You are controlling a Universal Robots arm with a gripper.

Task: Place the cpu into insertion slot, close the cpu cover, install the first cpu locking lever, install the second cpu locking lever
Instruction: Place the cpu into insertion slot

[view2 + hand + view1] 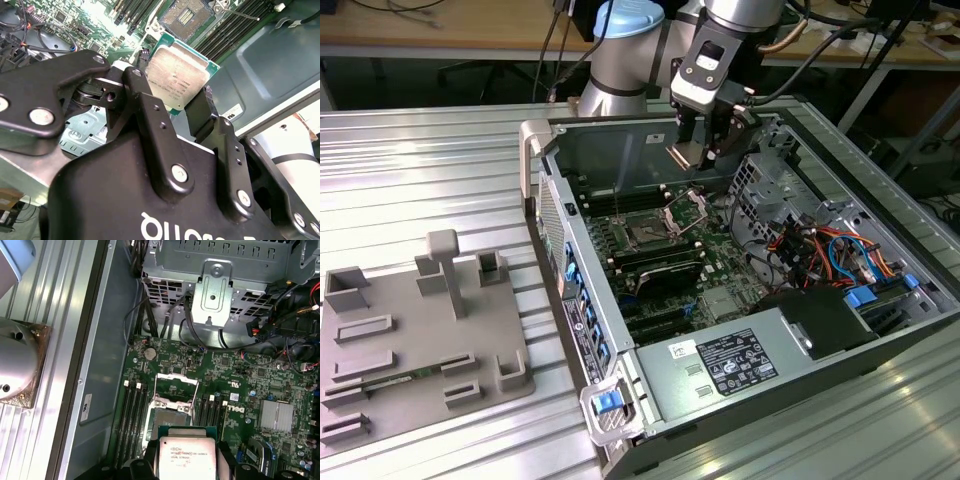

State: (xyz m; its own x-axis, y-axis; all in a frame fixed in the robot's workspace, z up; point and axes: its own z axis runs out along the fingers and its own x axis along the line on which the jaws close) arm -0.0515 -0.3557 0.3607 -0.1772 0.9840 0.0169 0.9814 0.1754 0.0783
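Note:
My gripper [697, 152] hangs over the open computer case, shut on the cpu [684, 156] by two opposite edges. In the second wrist view the cpu [177, 75] shows its silvery top between the black fingers [146, 107], tilted above the board. The insertion slot [645, 232] lies open on the green motherboard, lower and toward the exterior view's left of the chip. The cpu cover [686, 209] stands raised beside it. In the first wrist view the cpu [186, 458] overlaps the near edge of the insertion slot [168, 418], with the cpu cover [176, 388] beyond. A thin lever rod [244, 15] lies loose by the slot.
Memory slots [134, 415] flank the socket. A metal drive cage [763, 190] and coloured cables [832, 250] fill the case at the exterior view's right; the power supply [740, 360] sits at the front. A grey fixture tray [420, 340] rests on the ribbed table outside the case.

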